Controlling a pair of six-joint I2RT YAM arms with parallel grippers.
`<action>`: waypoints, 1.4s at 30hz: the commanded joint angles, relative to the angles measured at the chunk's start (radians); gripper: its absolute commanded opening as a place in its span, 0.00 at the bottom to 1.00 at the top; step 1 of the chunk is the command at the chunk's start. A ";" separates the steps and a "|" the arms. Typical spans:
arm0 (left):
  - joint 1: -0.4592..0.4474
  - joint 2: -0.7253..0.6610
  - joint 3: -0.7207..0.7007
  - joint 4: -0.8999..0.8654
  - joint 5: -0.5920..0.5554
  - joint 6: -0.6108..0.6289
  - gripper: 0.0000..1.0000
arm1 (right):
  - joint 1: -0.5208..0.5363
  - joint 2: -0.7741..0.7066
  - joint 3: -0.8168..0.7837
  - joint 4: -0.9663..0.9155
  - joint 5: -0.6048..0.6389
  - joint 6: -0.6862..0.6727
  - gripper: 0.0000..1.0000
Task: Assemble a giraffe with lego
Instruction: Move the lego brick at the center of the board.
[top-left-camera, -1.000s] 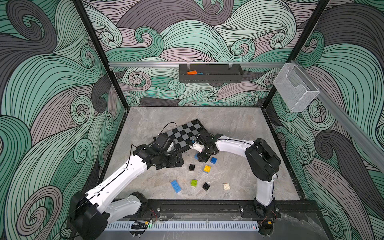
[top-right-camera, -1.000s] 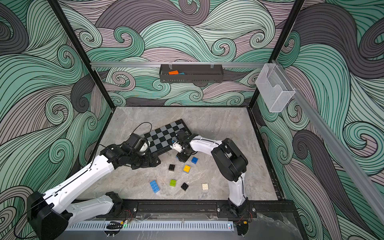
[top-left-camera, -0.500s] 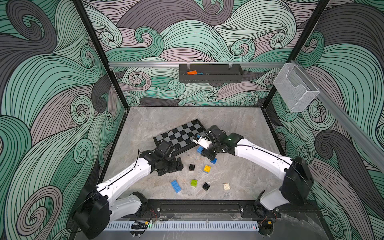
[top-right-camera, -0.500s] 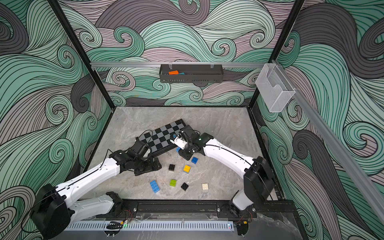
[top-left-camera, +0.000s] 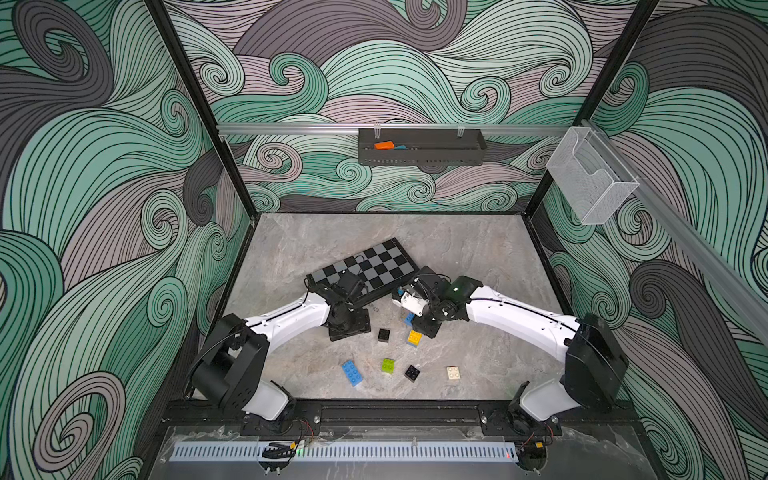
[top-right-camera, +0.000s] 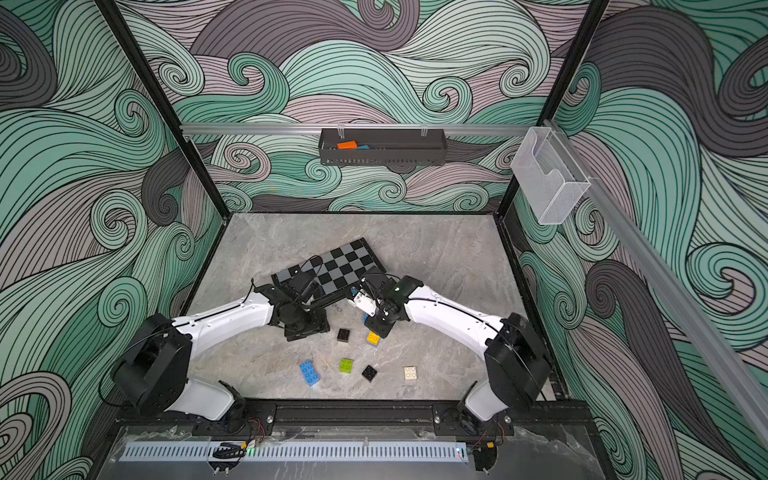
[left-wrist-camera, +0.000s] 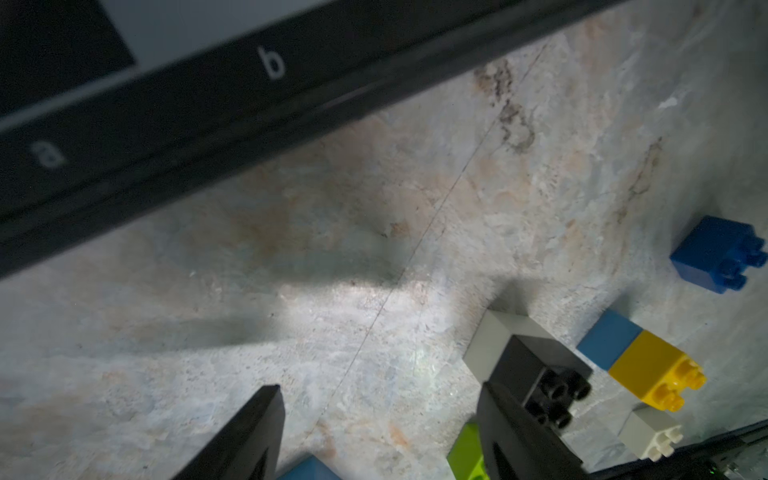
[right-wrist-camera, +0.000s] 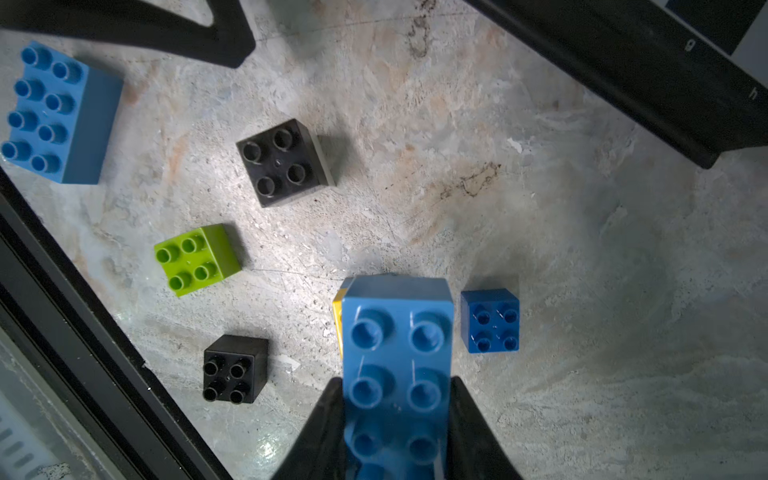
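Left gripper (left-wrist-camera: 376, 388) narrowing, fingers (left-wrist-camera: 249, 432) apart, empty, likely for the black brick (top-left-camera: 384, 335) at its three o'clock; right gripper (right-wrist-camera: 395, 380) stays clamped on blue brick (right-wrist-camera: 397, 332).

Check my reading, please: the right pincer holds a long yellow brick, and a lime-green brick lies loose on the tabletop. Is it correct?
One detail is wrong: the right pincer holds a long blue brick, not a yellow one, as the right wrist view shows. The lime-green brick does lie loose on the tabletop.
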 joint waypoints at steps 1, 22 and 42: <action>-0.020 0.040 0.032 0.001 -0.025 0.007 0.75 | -0.001 -0.065 -0.021 -0.056 0.013 0.052 0.19; -0.053 0.159 0.072 0.087 0.021 -0.018 0.75 | -0.026 0.018 -0.071 0.141 -0.207 -0.053 0.20; -0.073 0.147 0.123 -0.042 -0.038 0.003 0.75 | -0.033 -0.088 -0.105 0.126 -0.219 -0.004 0.20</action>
